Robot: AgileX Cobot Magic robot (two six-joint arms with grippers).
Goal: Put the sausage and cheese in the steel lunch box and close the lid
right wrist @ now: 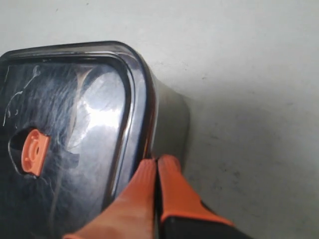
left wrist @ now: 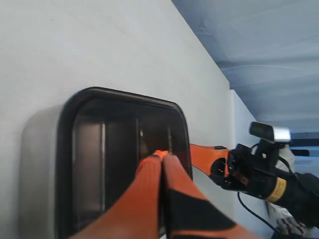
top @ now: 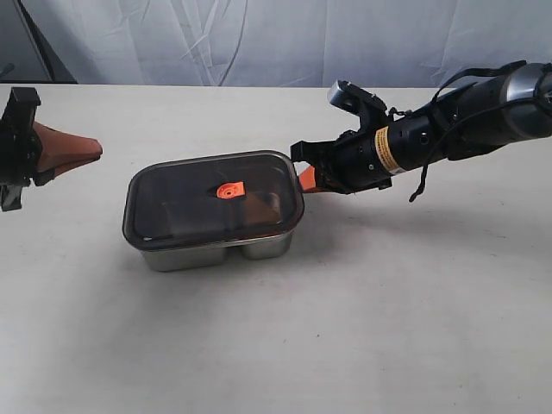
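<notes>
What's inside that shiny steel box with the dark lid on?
The dark smoky translucent lid with its orange tab covers the steel lunch box. Only vague shapes show through, so the contents cannot be told.

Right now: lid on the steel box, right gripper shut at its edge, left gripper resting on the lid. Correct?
No: the left gripper isn't on the lid. The exterior view shows it apart from the box, off at the left of that view. The rest holds: lid on the steel lunch box, right gripper shut at its edge.
</notes>
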